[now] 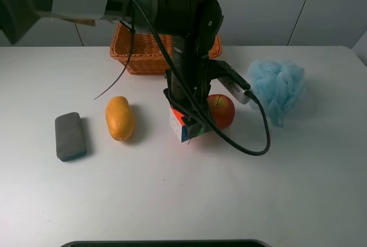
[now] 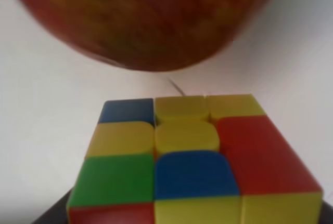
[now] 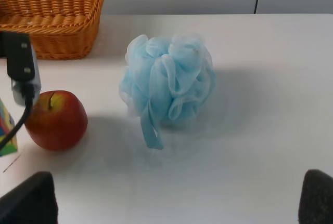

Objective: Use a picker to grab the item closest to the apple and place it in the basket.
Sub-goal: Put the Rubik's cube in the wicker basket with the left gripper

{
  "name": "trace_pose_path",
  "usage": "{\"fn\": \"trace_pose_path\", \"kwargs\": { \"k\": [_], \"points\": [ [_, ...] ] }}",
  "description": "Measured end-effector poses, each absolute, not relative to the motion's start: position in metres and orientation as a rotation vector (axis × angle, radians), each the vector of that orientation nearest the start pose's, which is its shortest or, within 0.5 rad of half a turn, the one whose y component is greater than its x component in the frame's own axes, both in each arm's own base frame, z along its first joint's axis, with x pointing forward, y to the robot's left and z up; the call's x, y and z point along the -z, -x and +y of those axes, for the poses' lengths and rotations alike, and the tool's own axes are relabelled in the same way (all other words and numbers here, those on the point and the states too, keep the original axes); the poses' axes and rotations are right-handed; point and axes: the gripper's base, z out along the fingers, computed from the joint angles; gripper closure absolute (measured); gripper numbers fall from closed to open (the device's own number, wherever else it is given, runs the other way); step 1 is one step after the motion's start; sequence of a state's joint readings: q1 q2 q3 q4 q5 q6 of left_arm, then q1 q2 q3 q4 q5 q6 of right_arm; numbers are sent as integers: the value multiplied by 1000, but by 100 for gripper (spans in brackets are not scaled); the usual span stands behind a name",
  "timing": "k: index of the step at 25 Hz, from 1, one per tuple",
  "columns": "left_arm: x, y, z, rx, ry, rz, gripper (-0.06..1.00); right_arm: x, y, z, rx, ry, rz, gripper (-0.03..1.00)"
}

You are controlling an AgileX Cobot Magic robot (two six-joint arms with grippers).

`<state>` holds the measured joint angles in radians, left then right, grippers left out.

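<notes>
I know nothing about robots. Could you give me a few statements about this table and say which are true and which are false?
1. The colourful cube sits right next to the apple. True.
2. The blue bath puff is in the basket. False: it lies on the table, to the right of the apple in the high view.
3. The mango lies between the grey block and the colourful cube. True.
4. The right claw is gripping the apple. False: it is open and empty, apart from the apple.
</notes>
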<state>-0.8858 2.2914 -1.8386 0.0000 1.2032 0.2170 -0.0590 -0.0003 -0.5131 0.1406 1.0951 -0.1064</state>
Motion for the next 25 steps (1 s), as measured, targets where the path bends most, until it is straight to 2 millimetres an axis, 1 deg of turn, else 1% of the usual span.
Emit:
{"fn": "trace_pose_path", "kwargs": {
  "k": [3,5,9,10,13,16,19,22,25],
  "points": [
    [-167,-291,-353,-11,-1599,2654,38,-279,8,12,-66,59,2057,27],
    [-184,-292,-349,-9,-1548,2637,38,-279,8,12,-66,59,2057,27],
    [-220,-297,-337,1,-1396,2627,38,-279,8,12,-66,59,2057,27],
    [-227,-299,-333,3,-1354,2634,38,-279,8,12,-66,59,2057,27],
    [-246,-310,-321,19,-1238,2641,38,-279,8,12,-66,59,2057,27],
    [-264,-326,-313,47,-1106,2632,38,-279,8,12,-66,59,2057,27],
    [-278,-343,-300,46,-966,2627,38,-279,8,12,-66,59,2057,27],
    [-282,-362,-281,41,-821,2647,38,-279,8,12,-66,59,2057,27],
    [-283,-382,-263,51,-703,2627,38,-279,8,12,-66,59,2057,27]
  ]
}}
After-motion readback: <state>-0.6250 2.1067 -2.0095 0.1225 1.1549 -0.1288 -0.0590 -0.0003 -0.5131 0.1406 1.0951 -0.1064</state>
